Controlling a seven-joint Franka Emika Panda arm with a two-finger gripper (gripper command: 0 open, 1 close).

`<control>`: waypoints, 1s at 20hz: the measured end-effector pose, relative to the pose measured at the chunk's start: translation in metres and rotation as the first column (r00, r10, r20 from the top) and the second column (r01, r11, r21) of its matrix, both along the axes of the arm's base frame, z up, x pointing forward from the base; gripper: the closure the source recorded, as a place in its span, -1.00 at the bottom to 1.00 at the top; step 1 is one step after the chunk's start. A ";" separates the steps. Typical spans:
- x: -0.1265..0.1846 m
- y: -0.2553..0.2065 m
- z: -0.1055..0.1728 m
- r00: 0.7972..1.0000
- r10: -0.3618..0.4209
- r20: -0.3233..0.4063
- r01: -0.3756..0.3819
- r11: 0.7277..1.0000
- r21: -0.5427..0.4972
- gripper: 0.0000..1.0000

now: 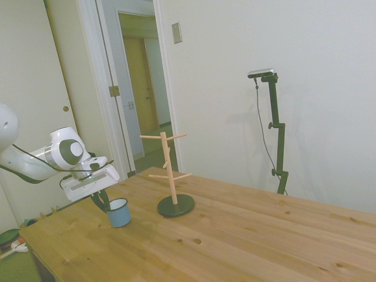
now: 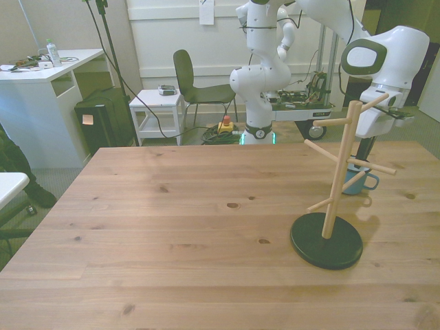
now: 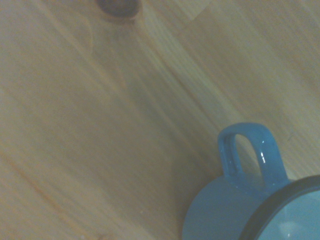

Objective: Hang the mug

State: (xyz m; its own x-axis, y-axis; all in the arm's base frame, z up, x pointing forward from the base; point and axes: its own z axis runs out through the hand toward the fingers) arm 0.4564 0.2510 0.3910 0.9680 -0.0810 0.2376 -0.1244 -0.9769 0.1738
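The light-blue mug (image 1: 119,212) stands upright on the wooden table (image 1: 247,235), near the table's edge on the arm's side, and the white arm's gripper (image 1: 101,201) is right down at its rim. In the side view the dark fingers reach to the mug's rim at about nine o'clock of the mug, but whether they are apart or closed on the rim cannot be told; the mug and the arm's body hide too much. The wooden peg stand (image 1: 171,170) stands upright on its dark round base, just beside the mug at roughly two o'clock from it in the side view, not touching it. In the front view the mug (image 2: 357,181) peeks out behind the stand's pegs (image 2: 336,179), at about one o'clock from the base, its handle pointing to the front view's right. The wrist view shows the mug's handle (image 3: 249,152) close up, dark rim and pale inside at the corner, resting on bare wood grain.
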 end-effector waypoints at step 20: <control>0.062 -0.042 0.092 0.896 -0.438 0.072 0.402 0.870 0.287 1.00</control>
